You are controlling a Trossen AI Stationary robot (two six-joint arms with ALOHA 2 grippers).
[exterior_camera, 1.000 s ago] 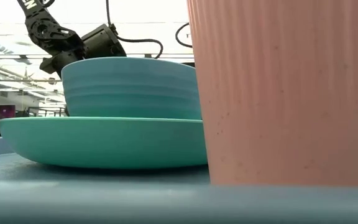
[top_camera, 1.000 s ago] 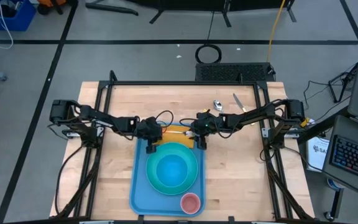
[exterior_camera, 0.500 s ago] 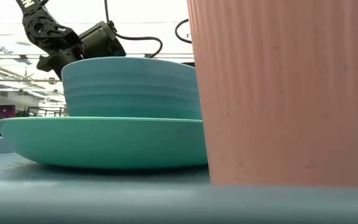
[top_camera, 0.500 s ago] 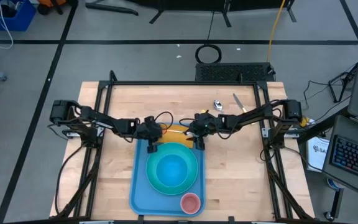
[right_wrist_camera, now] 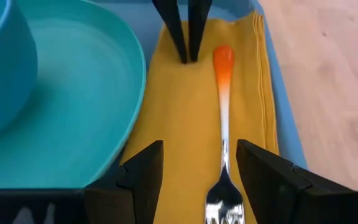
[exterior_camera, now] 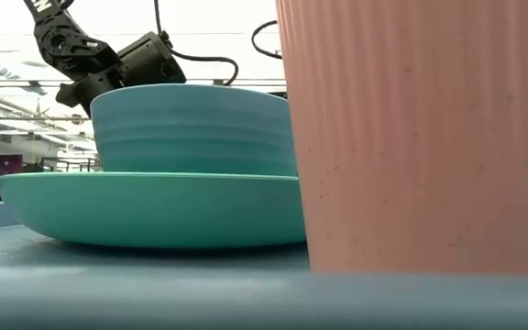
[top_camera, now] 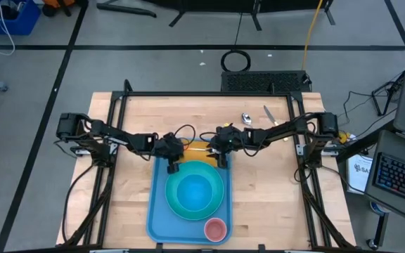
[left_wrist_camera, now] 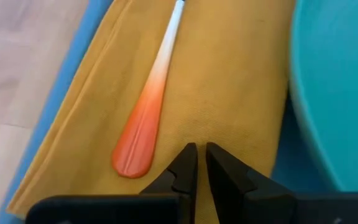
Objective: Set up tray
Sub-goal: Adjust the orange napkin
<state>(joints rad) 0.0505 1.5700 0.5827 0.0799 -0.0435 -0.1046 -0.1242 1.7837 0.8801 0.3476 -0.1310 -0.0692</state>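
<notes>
The light-blue tray [top_camera: 157,211] lies in the middle of the table. An orange-yellow napkin [top_camera: 197,149] lies flat across its far end. On the napkin rests a fork [right_wrist_camera: 224,112] with an orange handle [left_wrist_camera: 143,130], its handle end toward the table's left. My left gripper [left_wrist_camera: 201,150] is slightly open, its tips down on the napkin just beside the handle's end. My right gripper [right_wrist_camera: 207,171] is open, one finger on each side of the fork's tine end [right_wrist_camera: 222,208], touching nothing that I can see. My left gripper comes down at a slant from the table's left. Its slightly parted fingertips [right_wrist_camera: 188,57] meet the napkin's top [left_wrist_camera: 197,124] next to the fork's handle end. The napkin stays flat on the tray. Whether any cloth sits between the tips, I cannot tell.
A turquoise plate [top_camera: 176,205] with a blue bowl [top_camera: 194,190] fills the tray's middle, close to the napkin's near edge. A pink cup [top_camera: 215,228] stands in the tray's near right corner. A spoon [top_camera: 246,118] and a knife [top_camera: 268,113] lie on the wood at the far right.
My right gripper has edged a little toward the table's left, along the fork, staying open. The napkin, the fork and my left gripper have kept their places.
</notes>
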